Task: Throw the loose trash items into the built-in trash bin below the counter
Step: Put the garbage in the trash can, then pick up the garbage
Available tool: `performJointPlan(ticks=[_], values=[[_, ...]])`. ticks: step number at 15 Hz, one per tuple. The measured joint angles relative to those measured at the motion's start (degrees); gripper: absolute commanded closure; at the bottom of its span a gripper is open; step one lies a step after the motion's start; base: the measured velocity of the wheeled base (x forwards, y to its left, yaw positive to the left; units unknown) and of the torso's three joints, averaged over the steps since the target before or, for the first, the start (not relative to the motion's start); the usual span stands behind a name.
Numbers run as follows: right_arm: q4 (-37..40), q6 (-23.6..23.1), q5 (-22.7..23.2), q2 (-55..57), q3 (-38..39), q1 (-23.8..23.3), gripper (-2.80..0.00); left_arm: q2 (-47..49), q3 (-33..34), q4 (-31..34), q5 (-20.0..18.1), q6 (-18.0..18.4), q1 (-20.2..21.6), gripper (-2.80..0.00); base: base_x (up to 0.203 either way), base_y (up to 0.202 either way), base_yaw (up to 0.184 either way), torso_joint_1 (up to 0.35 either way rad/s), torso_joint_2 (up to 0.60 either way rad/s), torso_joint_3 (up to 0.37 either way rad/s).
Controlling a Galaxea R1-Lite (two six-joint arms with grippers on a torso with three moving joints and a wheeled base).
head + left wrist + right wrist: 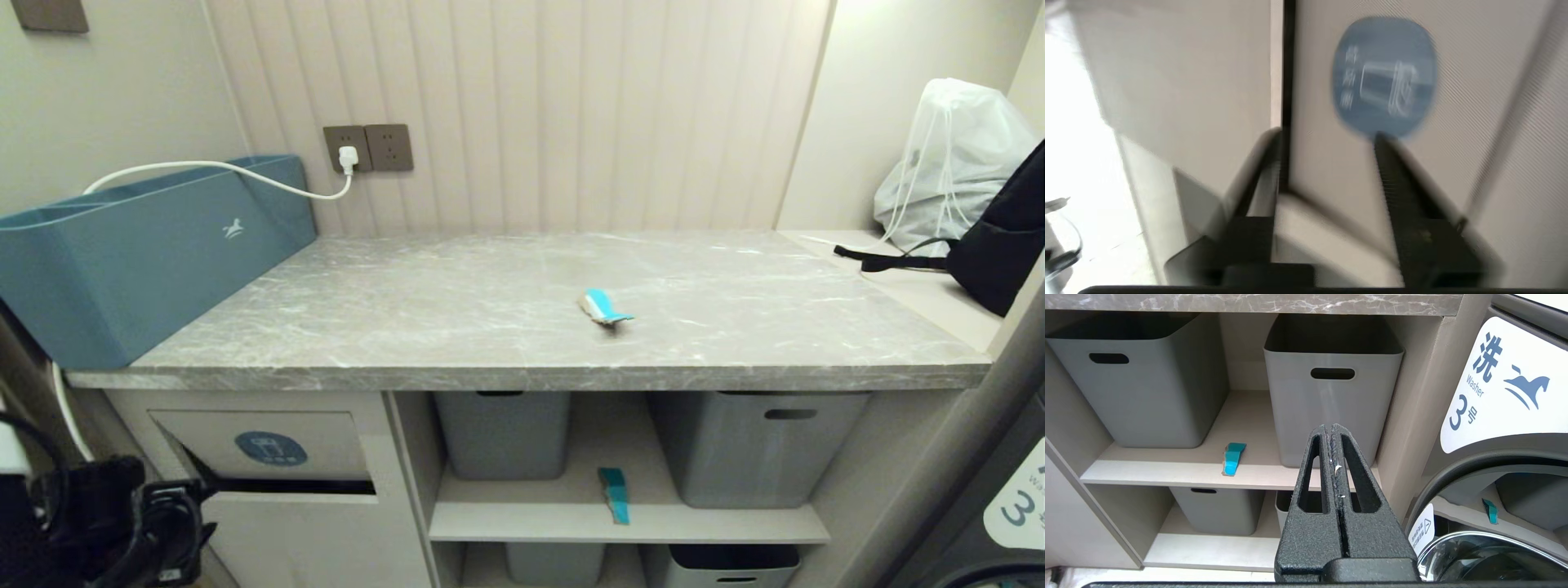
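Item one: the counter wrapper (606,307) is lying a little right of centre in the head view, alone on the counter (408,327) and well apart from anything else. Item two: the shelf wrapper (614,495) is lying lower centre on the shelf (1167,469), between the two upper tubs (1327,396) and touching neither. No bottle is showing in any view.

The flap (269,445), with its round blue icon, is sitting at the lower left of the head view. It is tilting slightly, leaving a dark slot along its lower edge.

My left gripper (1327,134) is hanging low at the lower left of the head view, just beside that slot and pointing at the cabinet front. In the left wrist view the icon is filling the upper right. My fingers are standing partly spread with only the flap showing between them, so I am carrying nothing that I can see. That view is smeared.

Judgement: I am at the bin end of a cycle with empty fingers, and both wrappers are waiting to be collected.

The next move calls for lifting this arm up past the counter edge towards the counter wrapper. It then calls for opening wider and pinching low against the stone, since the wrapper is thin and crumpled and likely to skid.

My right gripper (1332,428) is sitting parked, fingers pressed together, facing the tubs with the washer (1506,384) at the frame's right.
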Motion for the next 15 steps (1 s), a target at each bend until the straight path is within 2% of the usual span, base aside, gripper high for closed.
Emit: performJointPlan(ticks=[2,4,6,7,8,10,13,14,15], values=[[0.0,0.0,-0.01,0.0,0.0,0.0,0.0,-8.6,3.85,3.4,2.2,2.8,0.31,0.0,0.0,0.0,0.0,0.0,0.0,0.0],[0.0,0.0,-0.01,0.0,0.0,0.0,0.0,-19.06,5.54,7.44,4.51,7.69,0.63,0.0,0.0,0.0,0.0,0.0,0.0,0.0],[0.0,0.0,-0.01,0.0,0.0,0.0,0.0,-30.65,5.99,9.68,5.17,15.57,0.64,0.0,0.0,0.0,0.0,0.0,0.0,0.0],[0.0,0.0,-0.01,0.0,0.0,0.0,0.0,-36.06,5.02,9.88,3.92,21.24,0.16,0.0,0.0,0.0,0.0,0.0,0.0,0.0],[0.0,-0.01,-0.01,0.0,0.0,0.0,0.0,-40.6,2.64,10.1,1.31,27.83,-0.64,0.0,0.0,0.0,0.0,0.0,0.0,0.0],[0.0,0.0,-0.01,0.0,0.0,0.0,0.0,-46.44,-7.33,10.31,-6.94,40.77,-2.59,0.0,0.0,0.0,0.0,0.0,0.0,0.0],[0.0,0.0,-0.01,0.0,0.0,0.0,0.0,-45.23,-26.65,12.97,-22.37,54.18,-7.45,0.0,0.0,0.0,0.0,0.0,0.0,0.0],[0.0,0.0,-0.01,0.0,0.0,0.0,0.0,-43.56,-32.23,15.47,-26.55,58.0,-10.75,0.0,0.0,0.0,0.0,0.0,0.0,0.0],[0.0,-0.01,-0.01,0.0,0.0,0.0,0.0,-41.44,-37.08,18.84,-30.08,62.27,-15.87,0.0,0.0,0.0,0.0,0.0,0.0,0.0]])
